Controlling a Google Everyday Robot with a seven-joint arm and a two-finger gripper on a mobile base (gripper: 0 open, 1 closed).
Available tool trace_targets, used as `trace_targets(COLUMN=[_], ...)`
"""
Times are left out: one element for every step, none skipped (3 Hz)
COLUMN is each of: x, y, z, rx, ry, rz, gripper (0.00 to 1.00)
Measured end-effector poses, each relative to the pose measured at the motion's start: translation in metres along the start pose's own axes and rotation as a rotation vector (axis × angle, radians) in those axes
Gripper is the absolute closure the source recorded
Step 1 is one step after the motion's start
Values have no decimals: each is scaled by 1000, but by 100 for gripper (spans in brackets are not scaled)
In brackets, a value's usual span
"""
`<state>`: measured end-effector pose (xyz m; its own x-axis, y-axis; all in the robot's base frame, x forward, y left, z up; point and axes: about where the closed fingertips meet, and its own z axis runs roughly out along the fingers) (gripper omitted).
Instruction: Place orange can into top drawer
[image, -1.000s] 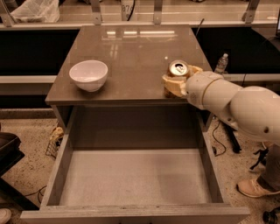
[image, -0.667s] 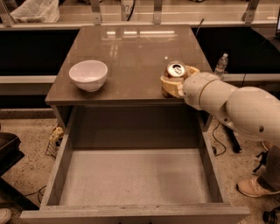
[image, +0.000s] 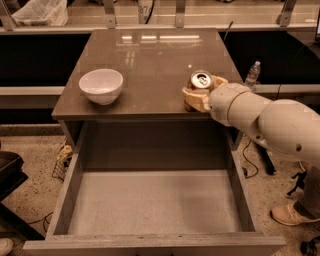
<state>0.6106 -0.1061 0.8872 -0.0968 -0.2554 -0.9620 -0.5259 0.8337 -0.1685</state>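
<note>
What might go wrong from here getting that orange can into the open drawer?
The gripper is closing on the orange can near the front right corner of the counter; a weak grip may let it tip or drop outside the top drawer. Lowering it, the arm or can may clip the drawer's right wall.
</note>
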Motion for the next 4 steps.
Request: trace_targets(x=[0,-1,-1,-17], y=[0,1,1,-10], z=[0,1,1,-10], rx=[0,-2,-2,-3], ry=[0,-1,-1,14], rz=[0,-2,-2,-17], gripper=[84,100,100,100])
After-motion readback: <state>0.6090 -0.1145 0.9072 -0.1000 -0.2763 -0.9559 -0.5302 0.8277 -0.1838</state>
